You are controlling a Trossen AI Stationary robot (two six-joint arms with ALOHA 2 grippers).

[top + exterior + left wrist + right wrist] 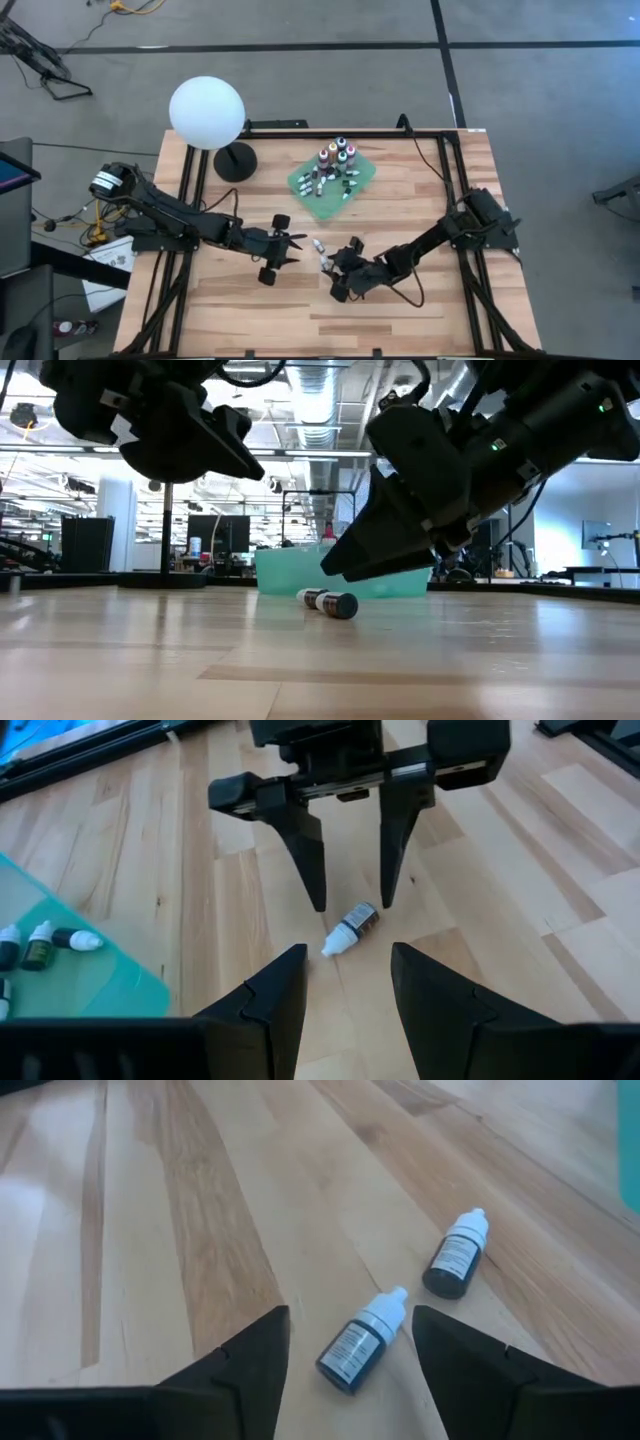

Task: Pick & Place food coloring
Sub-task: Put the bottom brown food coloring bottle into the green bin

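Two small dark dropper bottles with white caps lie on their sides on the wooden table, the nearer one point(362, 1342) just ahead of my right fingers and the second point(455, 1260) beyond it; the pair point(321, 252) sits between both grippers. My right gripper point(350, 1370) is open, low over the table, its fingers either side of the nearer bottle's line without touching it. My left gripper point(345, 995) is open, facing the right gripper point(350, 870), with both bottles point(352, 927) lying between them. Several more bottles point(335, 170) stand and lie on the green square tray point(305, 185).
A white globe lamp point(207, 112) on a black round base point(236, 161) stands at the table's far left. A black frame point(450, 170) runs around the table's sides. Bare wood point(300, 320) lies toward the near edge. The low view shows a room with desks behind the table.
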